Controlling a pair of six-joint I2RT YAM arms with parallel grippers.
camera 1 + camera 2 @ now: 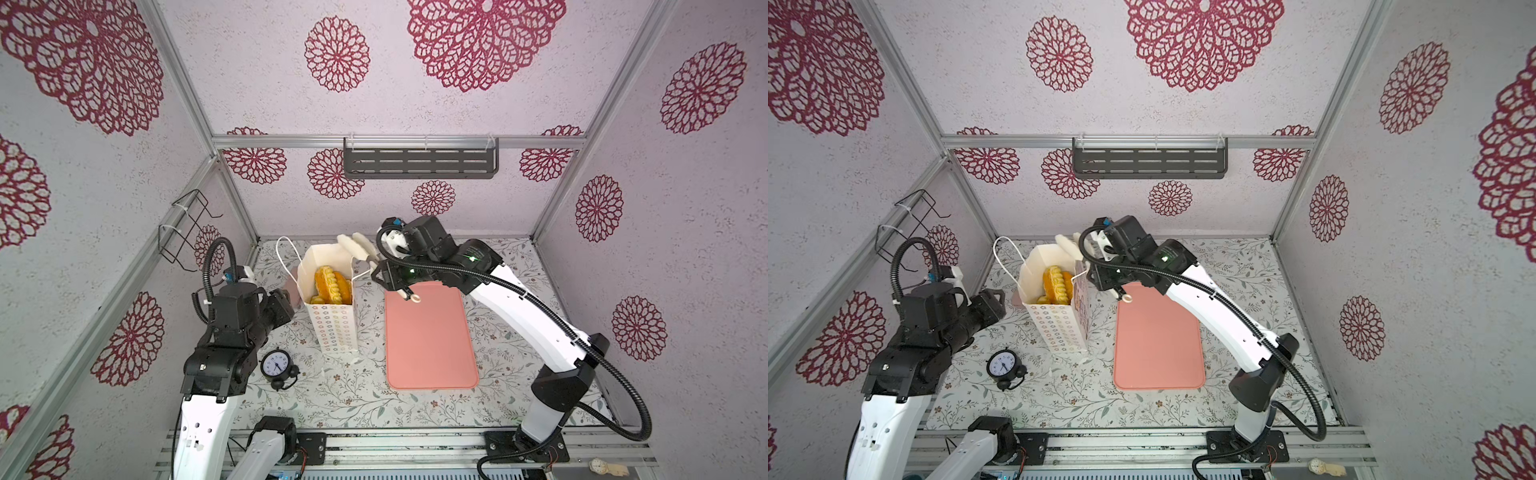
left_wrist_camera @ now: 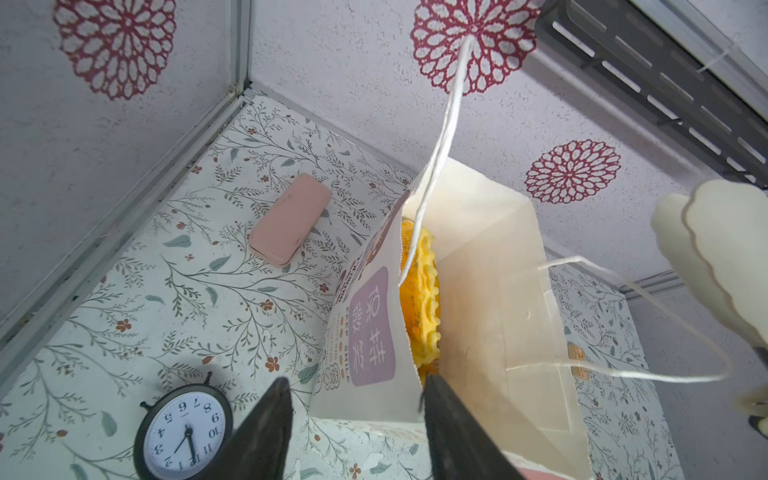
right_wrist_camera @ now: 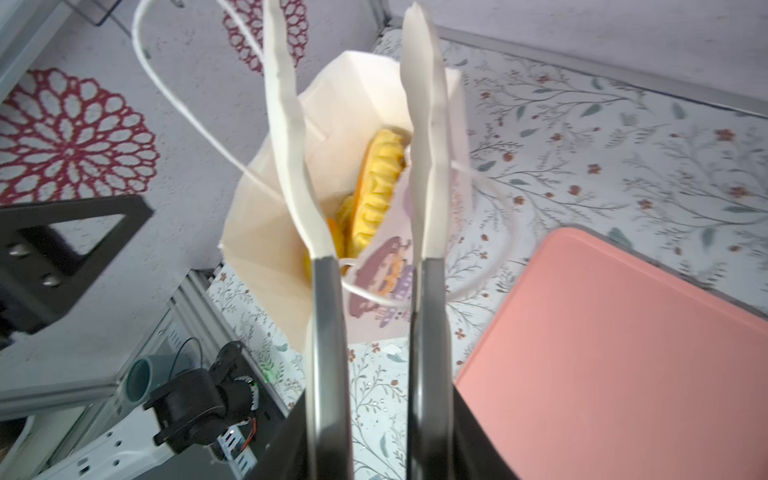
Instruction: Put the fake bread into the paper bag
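Nearest you, the alarm clock (image 1: 276, 365) stands on the flowered tabletop (image 1: 340, 399), just beside your left arm. Past it, your left claw (image 2: 355, 380) sits a little to the left of the paper bag (image 1: 336, 328). Its black fingers (image 2: 266, 428) are apart, with nothing between them. To the right, the pink tray (image 1: 430, 345) lies flat and bare, just beside the bag.

The bag stands upright with its mouth open. The fake bread (image 1: 328, 284) is inside: ridged yellow rolls on edge, their long axis running near to far along the mouth. You can see no bread outside the bag, so the loading looks done or nearly so.

Your right claw (image 3: 380, 440) is clamped on a pair of tongs (image 3: 328, 332). Their white tips stand apart with nothing between them, above the bag's far right corner, so the bread lies below the tips and toward your side. One cord handle loops close by the tong arms. Pulling back could, I judge, snag it and tip the bag, and your left claw is the nearer one to steady the wall.

Beyond hangs a dark slotted shelf (image 1: 419, 160) on the papered back wall.
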